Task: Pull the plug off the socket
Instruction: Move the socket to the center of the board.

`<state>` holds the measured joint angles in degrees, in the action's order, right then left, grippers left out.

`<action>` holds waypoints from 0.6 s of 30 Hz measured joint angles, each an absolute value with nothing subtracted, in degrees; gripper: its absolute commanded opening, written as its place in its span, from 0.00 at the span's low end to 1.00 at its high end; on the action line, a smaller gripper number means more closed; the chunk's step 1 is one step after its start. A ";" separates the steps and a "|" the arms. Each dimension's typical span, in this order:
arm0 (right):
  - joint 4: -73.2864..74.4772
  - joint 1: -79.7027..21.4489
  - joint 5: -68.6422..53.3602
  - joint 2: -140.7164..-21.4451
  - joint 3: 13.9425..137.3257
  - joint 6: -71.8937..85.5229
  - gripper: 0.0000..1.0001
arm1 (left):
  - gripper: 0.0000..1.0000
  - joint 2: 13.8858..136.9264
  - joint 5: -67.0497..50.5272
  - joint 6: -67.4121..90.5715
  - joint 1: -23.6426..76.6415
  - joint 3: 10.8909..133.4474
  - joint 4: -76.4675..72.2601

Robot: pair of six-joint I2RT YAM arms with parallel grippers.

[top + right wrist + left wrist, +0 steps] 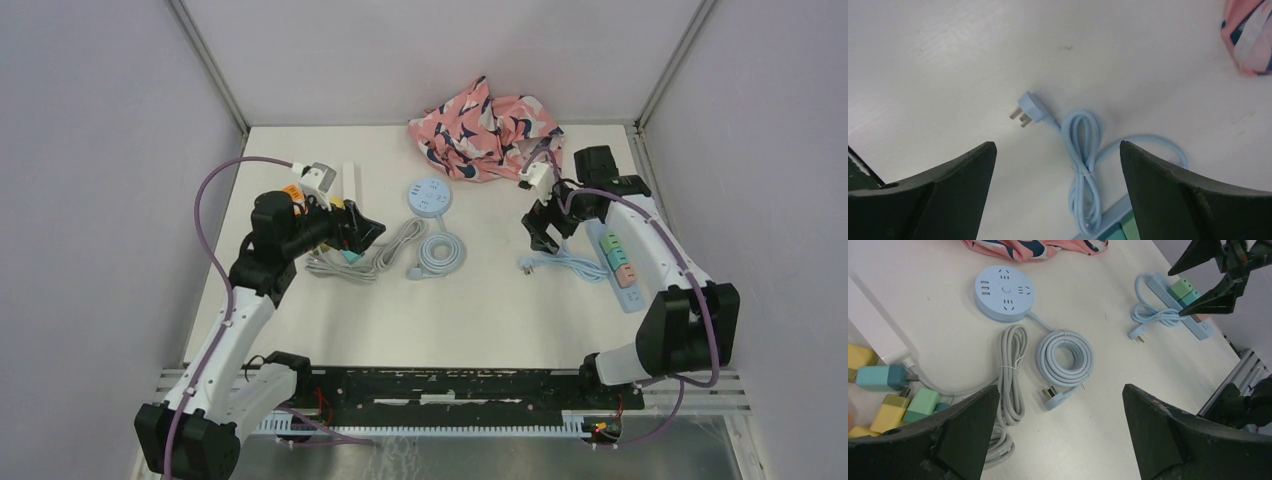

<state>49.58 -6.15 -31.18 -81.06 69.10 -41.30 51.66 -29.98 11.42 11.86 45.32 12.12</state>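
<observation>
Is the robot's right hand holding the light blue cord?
No, the right gripper has its fingers wide apart, and the bundled light blue cord lies untouched beneath them.
</observation>
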 measured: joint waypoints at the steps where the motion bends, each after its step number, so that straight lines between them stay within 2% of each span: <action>1: 49.50 -6.22 -27.77 -82.46 69.12 -41.43 0.98 | 0.99 51.81 -29.80 11.33 11.86 45.32 12.23; 8: 51.20 -6.17 -12.23 -93.47 69.45 -41.39 0.90 | 0.99 52.66 -28.53 11.00 11.88 45.32 13.32; 11: 52.86 -6.15 -9.10 -95.90 69.63 -41.39 0.84 | 0.99 52.80 -28.51 11.00 11.86 45.32 13.43; 18: 54.08 -6.15 -4.78 -98.72 69.65 -41.30 0.77 | 0.99 52.84 -28.38 11.00 11.86 45.32 13.45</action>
